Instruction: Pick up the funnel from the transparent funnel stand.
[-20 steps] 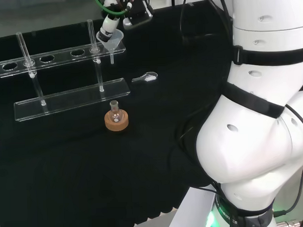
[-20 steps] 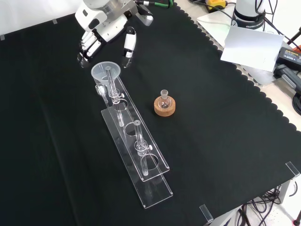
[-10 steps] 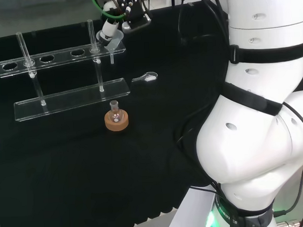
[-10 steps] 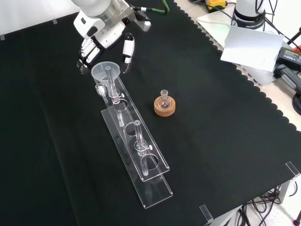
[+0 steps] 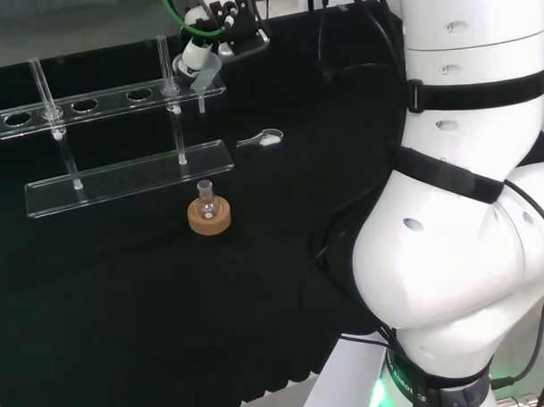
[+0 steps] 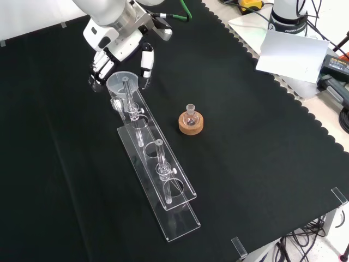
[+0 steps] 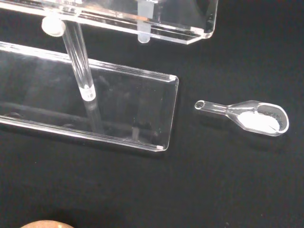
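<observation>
Stand (image 6: 163, 185) runs long across the cloth; funnel (image 6: 121, 83) sits in its far end hole, front view. Hand (image 6: 117, 52) is at the rim, fingers spread either side, not closed yet. Should close evenly on cone, then lift straight up so stem clears w/o tipping stand.

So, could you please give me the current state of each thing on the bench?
Funnel: upright, seated in the stand's end hole.
Funnel stand: upright on the cloth.
Robot hand: open, fingers either side of the funnel's rim.
Small flask: upright on its cork ring.
Glass scoop: lying flat, white powder inside.
</observation>
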### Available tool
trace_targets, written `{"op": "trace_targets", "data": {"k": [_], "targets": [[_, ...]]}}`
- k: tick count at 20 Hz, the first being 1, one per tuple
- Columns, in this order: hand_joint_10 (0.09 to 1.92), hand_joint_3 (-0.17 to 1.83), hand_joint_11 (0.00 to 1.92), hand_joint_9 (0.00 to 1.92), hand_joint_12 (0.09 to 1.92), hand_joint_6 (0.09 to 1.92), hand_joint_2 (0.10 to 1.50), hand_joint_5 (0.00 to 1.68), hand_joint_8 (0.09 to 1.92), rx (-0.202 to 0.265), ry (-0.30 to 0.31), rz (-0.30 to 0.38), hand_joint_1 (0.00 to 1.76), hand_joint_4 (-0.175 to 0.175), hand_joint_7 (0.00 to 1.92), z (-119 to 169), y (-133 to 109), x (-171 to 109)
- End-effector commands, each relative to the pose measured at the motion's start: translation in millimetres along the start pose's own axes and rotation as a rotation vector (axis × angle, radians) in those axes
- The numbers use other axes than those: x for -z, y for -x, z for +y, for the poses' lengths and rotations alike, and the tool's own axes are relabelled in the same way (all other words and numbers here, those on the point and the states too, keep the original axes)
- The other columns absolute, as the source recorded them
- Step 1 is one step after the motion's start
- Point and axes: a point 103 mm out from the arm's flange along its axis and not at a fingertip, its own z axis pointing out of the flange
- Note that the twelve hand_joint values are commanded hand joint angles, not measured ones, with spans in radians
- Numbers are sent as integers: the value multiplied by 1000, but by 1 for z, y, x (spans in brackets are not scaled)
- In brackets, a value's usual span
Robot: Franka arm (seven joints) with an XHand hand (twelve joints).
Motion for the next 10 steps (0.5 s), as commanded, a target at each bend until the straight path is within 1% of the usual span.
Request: {"op": "trace_targets", "data": {"k": [1, 3, 6, 10], "targets": [[839, -175, 427, 221, 1427, 87, 914, 161, 489, -4, -12, -5, 622, 16, 0, 3, -1, -4], [847, -175, 436, 230, 1425, 87, 914, 161, 495, -1, -14, -4, 624, 16, 0, 5, -2, -6], [854, -175, 449, 256, 1419, 87, 914, 165, 520, 3, 20, 3, 625, 14, 0, 3, -4, -3], [851, -175, 464, 285, 1413, 87, 914, 174, 552, 4, 39, 6, 626, 12, 0, -4, -5, 6]]}}
